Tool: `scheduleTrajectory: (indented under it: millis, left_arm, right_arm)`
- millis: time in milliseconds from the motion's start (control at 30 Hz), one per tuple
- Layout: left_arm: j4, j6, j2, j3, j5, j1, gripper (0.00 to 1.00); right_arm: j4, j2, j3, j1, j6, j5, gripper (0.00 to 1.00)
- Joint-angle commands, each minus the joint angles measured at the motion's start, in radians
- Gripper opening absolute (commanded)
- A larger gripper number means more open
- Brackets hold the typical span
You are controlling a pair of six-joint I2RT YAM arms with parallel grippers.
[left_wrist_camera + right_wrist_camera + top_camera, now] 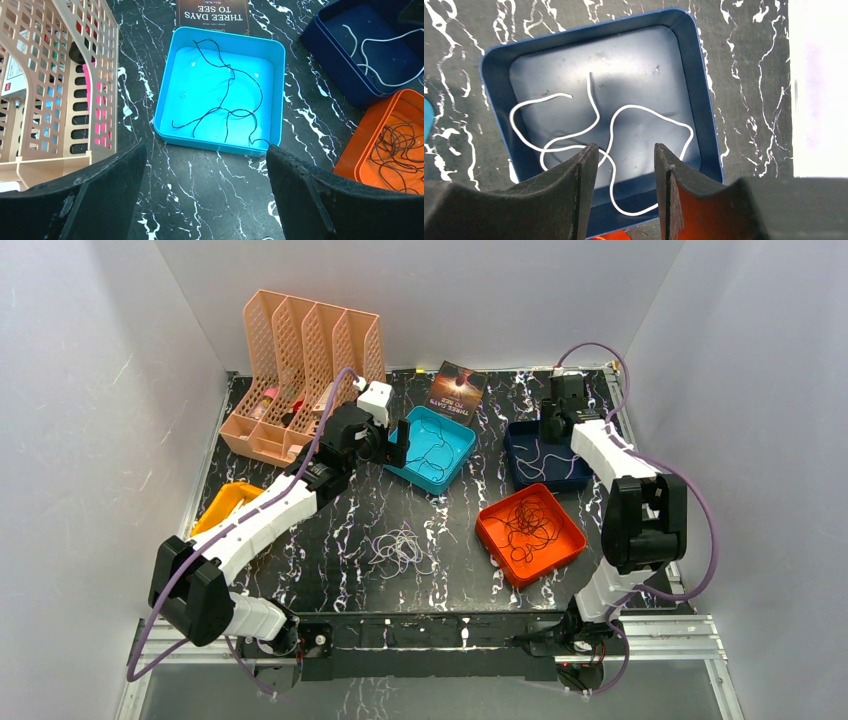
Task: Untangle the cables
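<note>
Nearest the arm bases, tangled white cables lie on the black table. At their three o'clock, an orange tray holds dark cables. Farther, the left pincer hangs wide open before a cyan tray containing one dark cable. At two o'clock the right pincer, parted and empty, hangs over a navy tray holding a white cable.

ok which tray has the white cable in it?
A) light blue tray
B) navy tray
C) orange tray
B: the white cable lies looped in the navy tray below the right gripper; the light blue tray and orange tray hold only dark cables.
</note>
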Motion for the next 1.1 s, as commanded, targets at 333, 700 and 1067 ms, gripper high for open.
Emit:
scheduleTrajectory:
  millis: [333, 700, 1067]
  left_arm:
    - [-0.017, -0.003, -0.013, 0.02, 0.015, 0.002, 0.88]
    - [-0.221, -0.141, -0.098, -0.034, 0.207, 0.002, 0.87]
    - [-0.296, -0.268, -0.186, -0.205, 0.413, -0.037, 0.77]
  right_arm:
    - [0.179, -0.229, -0.111, -0.002, 0.162, -0.263, 0.53]
    - [0.23, -0.459, -0.281, 0.059, 0.233, -0.562, 0.52]
    - [0.226, -0.557, -0.48, 0.393, 0.312, -0.451, 0.52]
